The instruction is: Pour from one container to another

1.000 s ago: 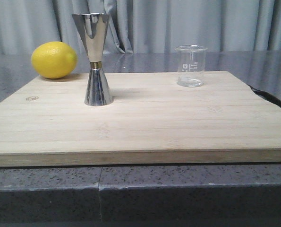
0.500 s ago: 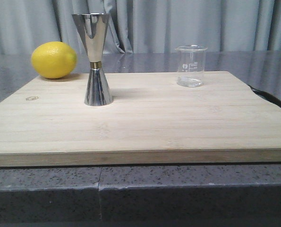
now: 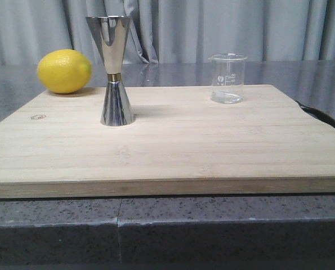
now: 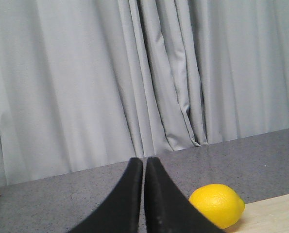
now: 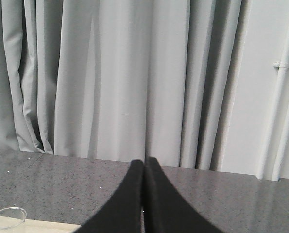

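A small clear glass beaker (image 3: pixel 228 78) with white printed marks stands upright at the back right of the wooden board (image 3: pixel 173 146). Only its rim (image 5: pixel 7 217) shows in the right wrist view. The tall steel hourglass jigger (image 3: pixel 114 70) with a gold waist band stands upright at the board's back left. Neither arm appears in the front view. My left gripper (image 4: pixel 144 161) is shut with nothing in it, off to the left of the board. My right gripper (image 5: pixel 144 161) is shut and empty, to the right of the beaker.
A yellow lemon (image 3: pixel 64 71) lies on the board's back left corner, also seen as the lemon (image 4: pixel 217 205) beside my left fingers. A dark handle (image 3: pixel 320 115) pokes out past the board's right edge. Grey curtains hang behind.
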Tool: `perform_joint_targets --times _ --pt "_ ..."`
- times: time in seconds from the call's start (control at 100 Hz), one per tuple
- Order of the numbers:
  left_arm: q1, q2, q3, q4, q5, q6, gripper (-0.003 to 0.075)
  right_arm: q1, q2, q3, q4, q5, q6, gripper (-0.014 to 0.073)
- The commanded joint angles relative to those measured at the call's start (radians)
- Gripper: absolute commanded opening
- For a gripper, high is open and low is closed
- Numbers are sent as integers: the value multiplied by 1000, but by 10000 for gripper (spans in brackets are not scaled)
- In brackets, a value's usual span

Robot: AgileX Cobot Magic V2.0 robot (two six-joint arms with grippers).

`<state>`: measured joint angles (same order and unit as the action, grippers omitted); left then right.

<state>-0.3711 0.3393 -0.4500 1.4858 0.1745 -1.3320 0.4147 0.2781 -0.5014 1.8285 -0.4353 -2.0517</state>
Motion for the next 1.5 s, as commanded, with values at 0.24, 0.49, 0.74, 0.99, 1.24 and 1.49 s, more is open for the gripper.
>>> perform_joint_targets --times 0.24,0.49,0.74,0.99,1.24,1.49 --pt "5 6 -28 17 -7 -4 -19 -6 20 -24 -37 21 -13 -73" --pt "5 6 -28 17 53 -4 -19 -6 20 -24 -37 21 -13 -73" --pt "5 8 -28 17 58 -4 -19 -6 20 -24 -37 21 -13 -73" --pt "5 8 -28 17 16 -4 -18 -6 20 -24 -37 21 -13 -73" --pt "5 11 -28 -91 -3 -4 -19 -6 20 -24 -37 20 -13 -73" --pt "5 11 -26 -800 27 -4 -19 -6 20 -24 -37 17 -13 -73"
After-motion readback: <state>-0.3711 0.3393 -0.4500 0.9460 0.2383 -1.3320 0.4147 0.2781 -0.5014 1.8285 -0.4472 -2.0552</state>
